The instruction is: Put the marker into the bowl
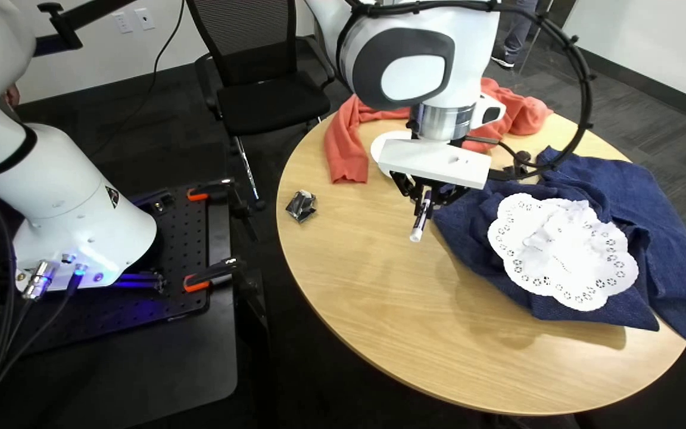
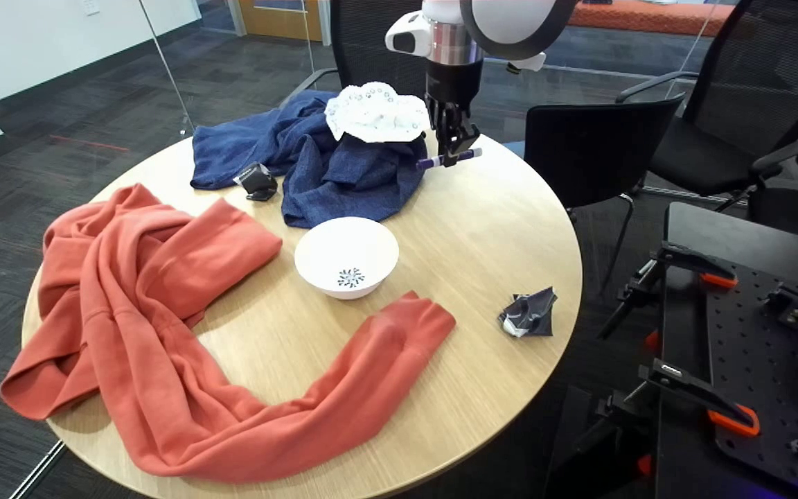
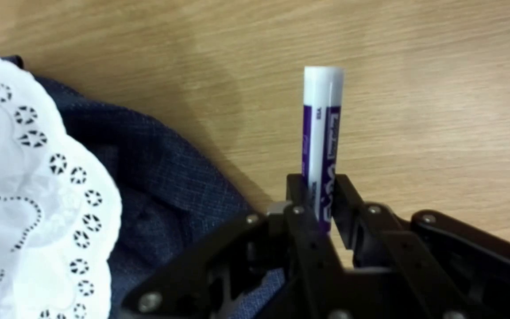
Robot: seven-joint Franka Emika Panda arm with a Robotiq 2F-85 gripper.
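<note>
Clasping a slim white-and-purple marker (image 3: 321,133), the black two-fingered gripper (image 3: 319,190) holds it above the round light-wood table (image 2: 503,222). In an exterior view the marker sits in the upper part of the frame, right of centre, while the small round smooth white bowl (image 2: 347,249) stands lower, near the middle and well apart from it. The task looks about half done: the pickup is made, but the bowl shows only a dark starburst mark (image 2: 351,278) inside, no marker. Carrying it across, lowering it and letting go seem to be what is left.

In the wrist view the marker runs nearly straight up the frame, right of centre, with a plain white blunt end uppermost, purple panels and white lettering along the barrel, and its lower part partly hidden by the gripper. An exterior view shows it almost level, dark purple end leftward, white end rightward and slightly higher.
</note>
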